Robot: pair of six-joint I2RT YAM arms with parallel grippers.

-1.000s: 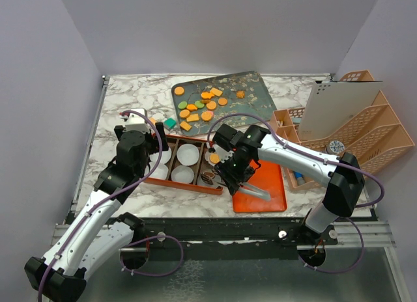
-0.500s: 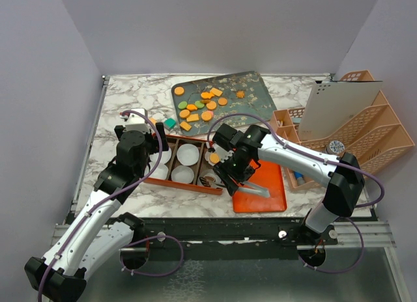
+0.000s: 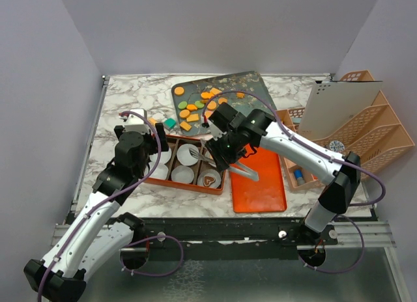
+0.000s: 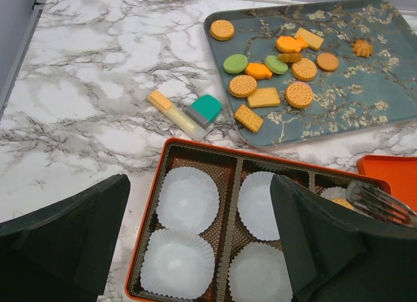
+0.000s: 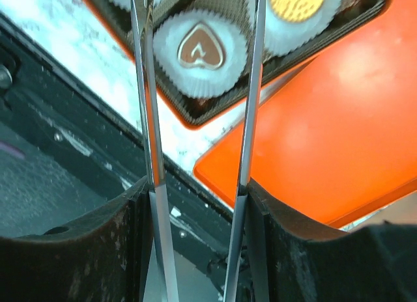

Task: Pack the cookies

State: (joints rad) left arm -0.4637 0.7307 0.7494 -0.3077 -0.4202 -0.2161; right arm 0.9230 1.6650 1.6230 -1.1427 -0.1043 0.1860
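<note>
Many orange and green cookies (image 3: 199,107) lie on the patterned blue tray (image 3: 251,94) at the back. An orange box (image 3: 189,187) holds white paper cups (image 4: 189,198). A brown heart cookie (image 5: 202,51) rests in the near-right cup, and an orange round cookie (image 5: 298,2) sits in the cup beside it. My right gripper (image 3: 225,152) (image 5: 199,198) is shut on metal tongs (image 5: 144,87), whose arms stand apart with nothing between them, above the heart cookie. My left gripper (image 4: 199,185) is open over the box's left cups.
The box's flat orange lid (image 3: 260,181) lies just right of it. A teal block (image 4: 207,108) and a yellow stick (image 4: 172,112) lie between the box and the tray. A peach file organizer (image 3: 365,133) fills the right side of the table.
My right arm has risen and moved back and left from the near-right cup, where the heart cookie lies free of the tongs. The left arm has not moved.
</note>
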